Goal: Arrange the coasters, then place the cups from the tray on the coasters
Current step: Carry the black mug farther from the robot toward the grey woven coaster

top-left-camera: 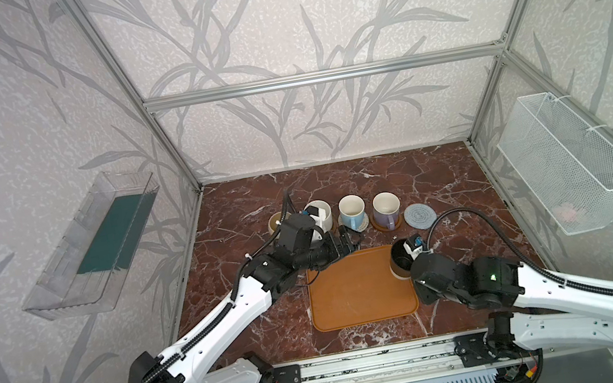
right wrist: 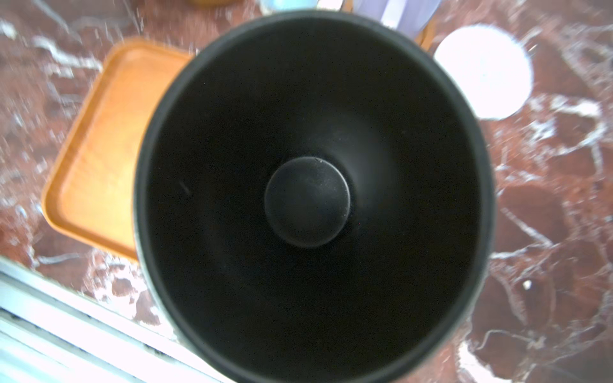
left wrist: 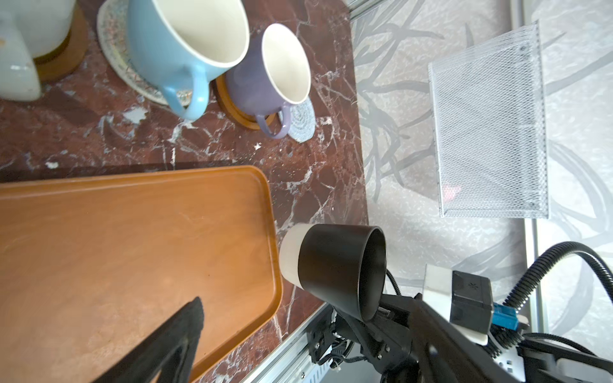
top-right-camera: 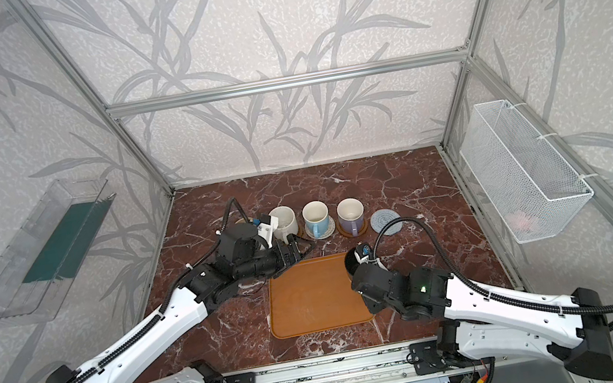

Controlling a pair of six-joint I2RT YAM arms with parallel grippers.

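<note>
Black mug (left wrist: 335,265): stiff, weighty, slick, chippable; right gripper (left wrist: 379,310) fingers clamp it, likely by handle. Left gripper (top-left-camera: 351,240) fingers spread, empty.

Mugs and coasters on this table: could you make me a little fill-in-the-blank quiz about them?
The mug in the right gripper is ____.
The woven coaster carries the light ____ mug.
The bare grey-blue coaster lies beside the ____ mug.
Missing words: black; blue; lavender.
</note>
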